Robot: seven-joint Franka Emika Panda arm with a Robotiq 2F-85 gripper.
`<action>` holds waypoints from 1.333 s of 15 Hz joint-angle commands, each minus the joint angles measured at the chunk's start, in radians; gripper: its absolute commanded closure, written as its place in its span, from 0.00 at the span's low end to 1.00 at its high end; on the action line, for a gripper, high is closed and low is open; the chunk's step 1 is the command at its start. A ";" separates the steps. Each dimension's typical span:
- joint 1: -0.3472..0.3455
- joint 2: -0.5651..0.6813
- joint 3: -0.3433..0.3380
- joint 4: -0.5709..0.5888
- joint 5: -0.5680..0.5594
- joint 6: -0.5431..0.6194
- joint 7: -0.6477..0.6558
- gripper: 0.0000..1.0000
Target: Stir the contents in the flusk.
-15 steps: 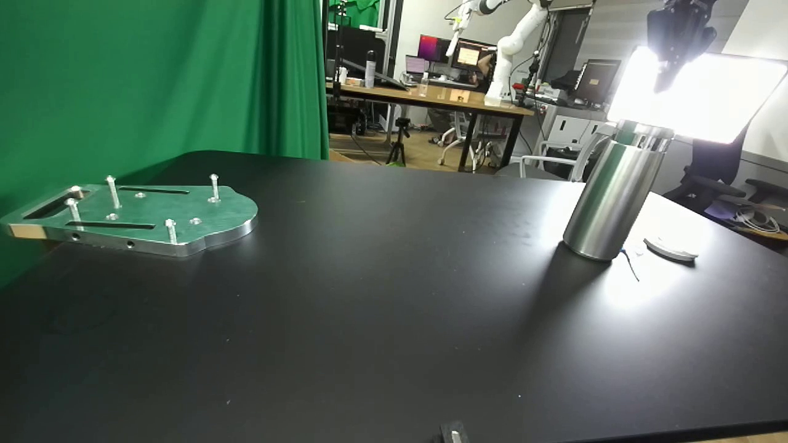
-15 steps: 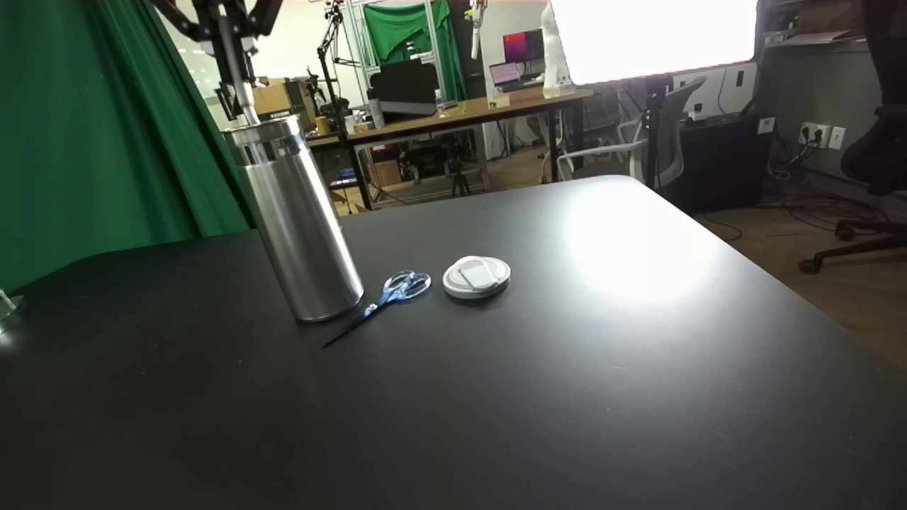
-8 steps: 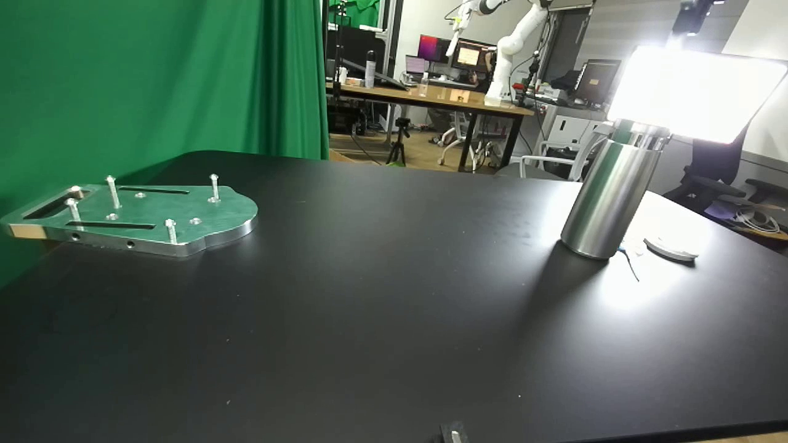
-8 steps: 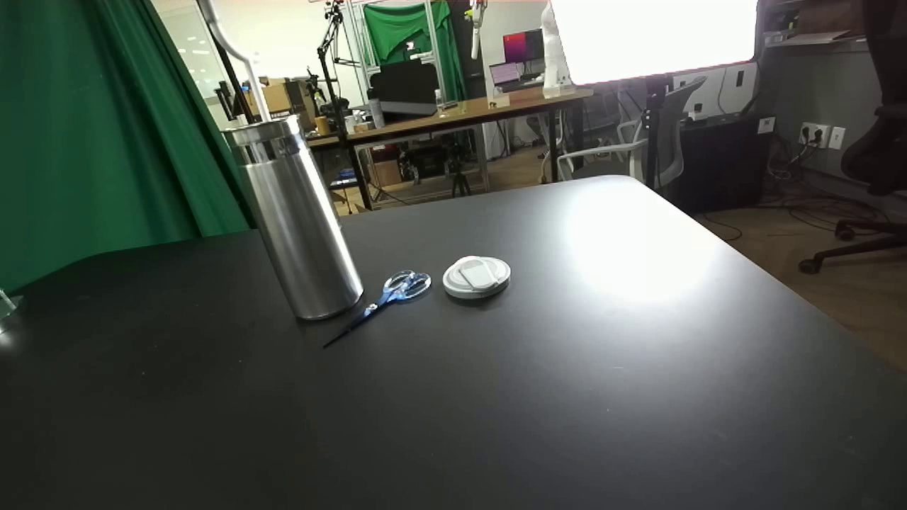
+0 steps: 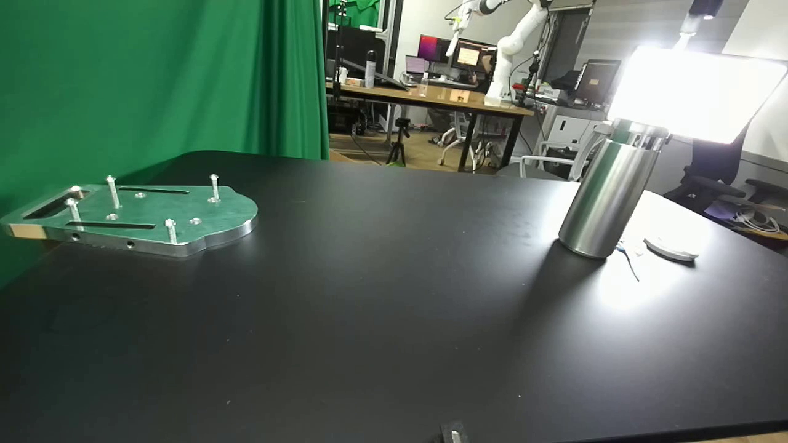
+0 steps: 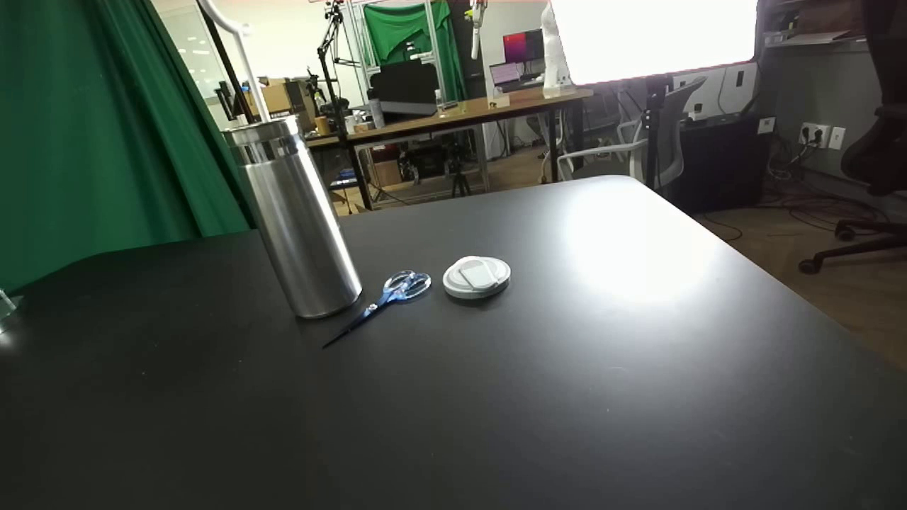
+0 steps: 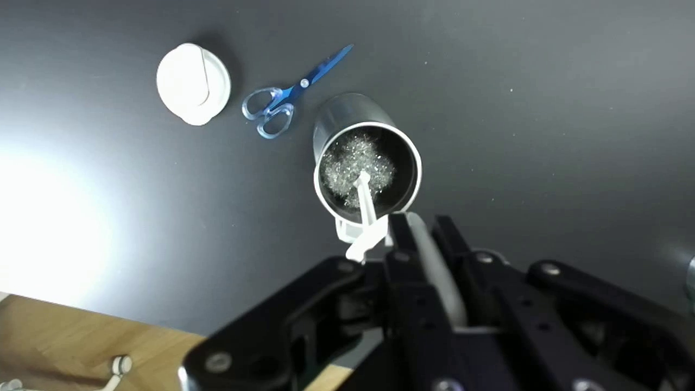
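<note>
The flusk, a tall brushed-silver flask, stands on the black table in both exterior views (image 5: 608, 191) (image 6: 306, 234). The wrist view looks down into its open mouth, past its outer wall (image 7: 347, 111). Pale, glittery contents (image 7: 347, 157) lie inside. My gripper (image 7: 422, 220) is above and beside the mouth, shut on the handle of a bent white stirring tool (image 7: 367, 203). The tool's thin end reaches into the flask, over or in the contents; its depth I cannot tell. The tool also shows in an exterior view (image 6: 252, 78), where my gripper is above the frame.
Blue scissors (image 6: 391, 294) (image 7: 290, 96) lie beside the flask's base. A round white lid (image 6: 477, 278) (image 7: 194, 84) lies past them. A metal plate with upright bolts (image 5: 141, 212) is at the table's left end, near the green curtain. A bright light panel (image 5: 702, 92) stands behind the flask.
My gripper has risen from the flask's mouth, out of an exterior view. The white tool has come up with it, its bend now higher above the rim. The flask's base has shifted slightly.
</note>
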 commanded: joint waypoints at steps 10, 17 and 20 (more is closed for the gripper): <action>-0.002 0.155 0.001 -0.057 -0.015 0.018 0.021 0.96; -0.005 0.150 0.010 -0.044 -0.008 0.021 0.014 0.96; -0.004 0.105 0.010 -0.038 -0.001 0.017 0.005 0.96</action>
